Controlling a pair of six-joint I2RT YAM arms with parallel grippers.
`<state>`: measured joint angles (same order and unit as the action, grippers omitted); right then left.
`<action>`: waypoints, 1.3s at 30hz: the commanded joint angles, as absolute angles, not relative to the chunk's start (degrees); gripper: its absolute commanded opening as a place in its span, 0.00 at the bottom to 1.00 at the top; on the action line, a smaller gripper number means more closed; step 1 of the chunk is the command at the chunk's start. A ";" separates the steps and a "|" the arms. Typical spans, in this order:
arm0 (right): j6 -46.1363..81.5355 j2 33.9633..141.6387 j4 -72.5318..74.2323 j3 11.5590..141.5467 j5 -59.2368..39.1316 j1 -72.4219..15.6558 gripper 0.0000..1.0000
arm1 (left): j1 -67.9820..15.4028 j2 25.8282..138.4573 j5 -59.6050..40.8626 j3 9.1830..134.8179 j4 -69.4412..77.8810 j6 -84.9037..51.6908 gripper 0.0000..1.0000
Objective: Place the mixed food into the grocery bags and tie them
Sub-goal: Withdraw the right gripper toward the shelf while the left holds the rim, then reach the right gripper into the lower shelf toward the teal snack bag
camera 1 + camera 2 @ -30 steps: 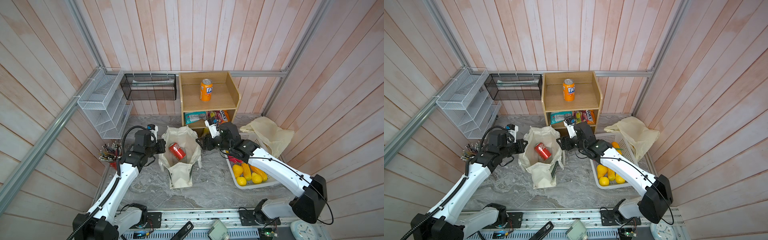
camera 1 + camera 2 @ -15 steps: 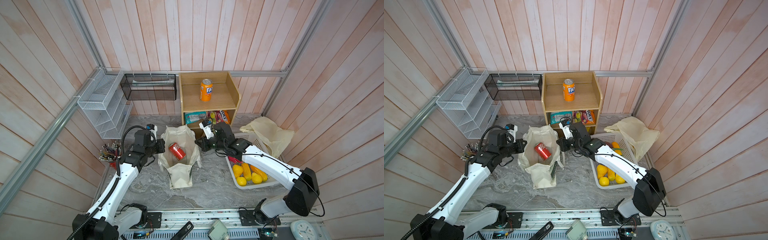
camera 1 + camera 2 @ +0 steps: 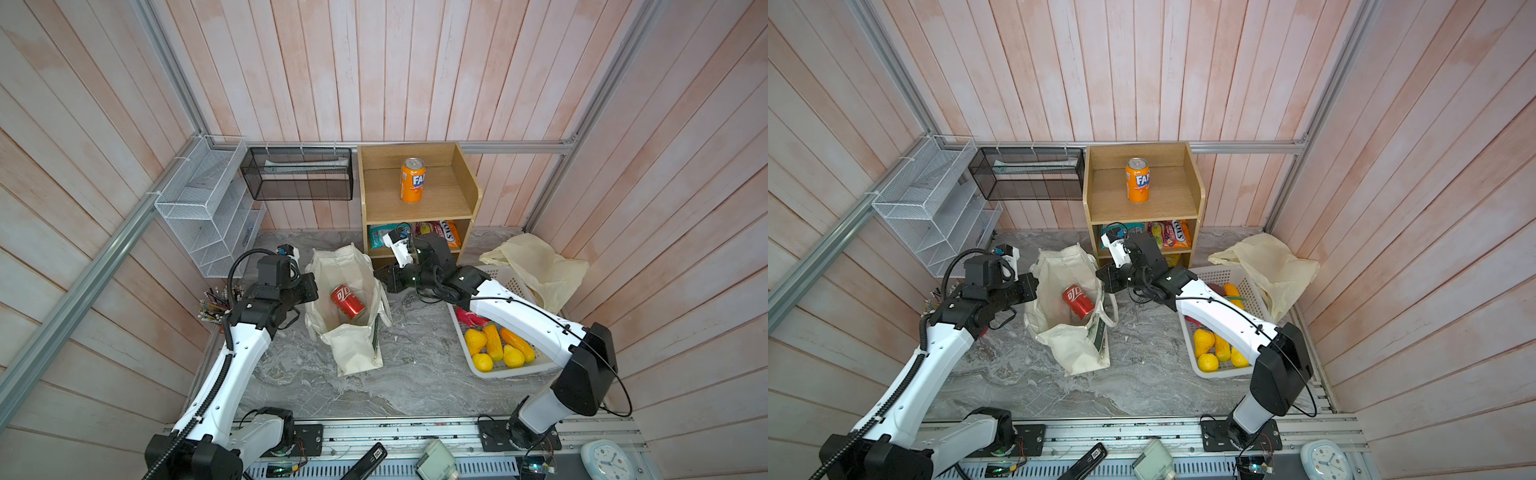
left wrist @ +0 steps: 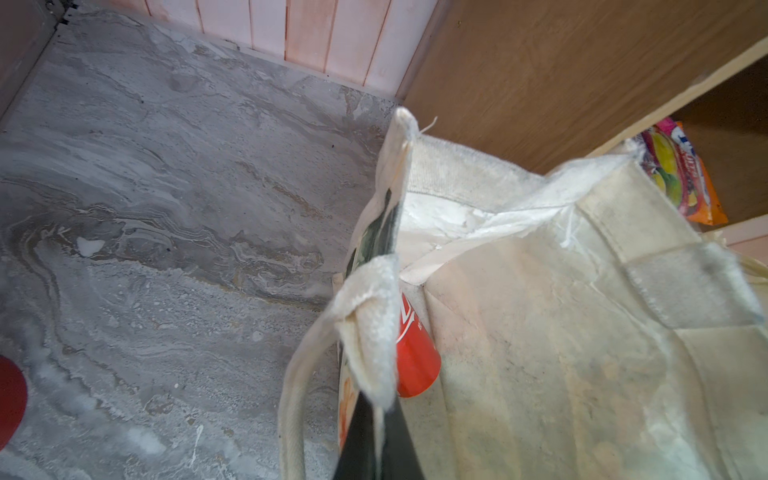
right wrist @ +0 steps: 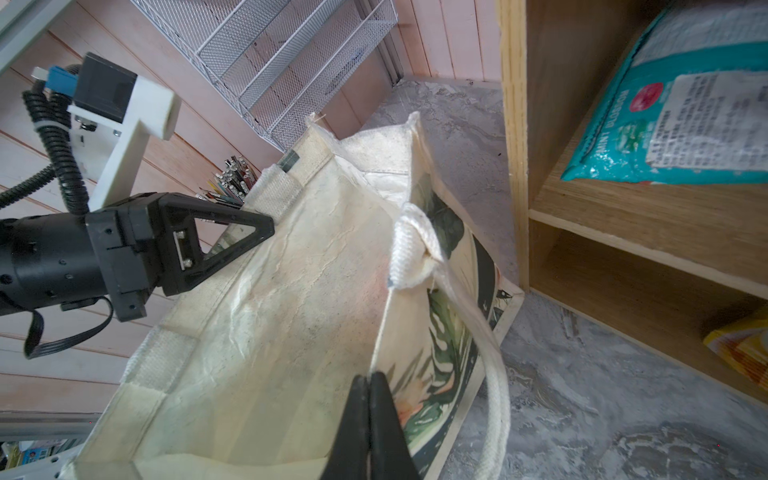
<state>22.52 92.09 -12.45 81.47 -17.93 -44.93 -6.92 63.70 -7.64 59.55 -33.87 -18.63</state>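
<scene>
1. The tote (image 3: 353, 353) stands open on the marble floor. Its left side is near the pencils (image 3: 216, 305) and the wire rack (image 3: 199, 216), and its far right corner is just beside the wooden shelf (image 3: 415, 203). Bare floor lies on its near side and between it and the basket (image 3: 511, 370) on the right.
2. The red can (image 3: 347, 302) lies tilted inside the tote. The teal packet (image 3: 380, 239) is on the shelf's middle level, the toy fruits (image 3: 494, 345) are in the basket, and the plastic bag (image 3: 536, 262) lies crumpled at the basket's far right.
3. Both top views show the whole can, while the left wrist view shows only part of it behind a strap. The right wrist view shows the tote's leaf-print outer face, which is barely seen from above.
4. The left gripper (image 3: 313, 286) is clamped on the tote's left rim.
5. The right gripper (image 5: 370, 378) has its fingers pressed together, pinching the tote's right rim.
</scene>
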 commanded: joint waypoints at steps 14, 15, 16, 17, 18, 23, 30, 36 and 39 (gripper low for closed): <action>29.01 81.52 -6.55 74.13 -16.07 -35.76 0.50 | -5.63 61.29 -11.57 57.63 -29.85 -18.61 0.00; 30.29 80.47 -6.18 72.91 -15.23 -34.40 0.52 | -5.67 61.11 -11.84 57.38 -29.71 -18.79 0.00; 31.24 79.73 -5.64 71.82 -14.36 -33.25 0.54 | -5.65 61.08 -12.12 57.25 -29.55 -18.98 0.00; 32.52 78.95 -5.05 70.70 -13.58 -32.18 0.56 | -5.63 60.91 -12.47 57.01 -29.45 -19.17 0.00; 33.99 78.33 -4.01 69.47 -12.98 -31.04 0.57 | -5.64 60.83 -12.87 56.87 -29.37 -19.26 0.00; 42.45 78.31 3.45 64.47 -13.44 -27.67 0.58 | -5.63 60.49 -13.45 56.63 -29.27 -19.34 0.00; 50.08 85.18 11.18 64.58 -16.35 -27.55 0.57 | -5.63 59.72 -14.17 56.47 -29.28 -19.30 0.00; 55.34 91.40 15.58 66.91 -15.33 -28.18 0.57 | -5.63 59.08 -14.50 56.23 -28.96 -19.36 0.00; 55.90 94.46 15.72 69.62 -13.78 -29.26 0.57 | -5.63 58.80 -14.35 55.96 -28.54 -19.04 0.00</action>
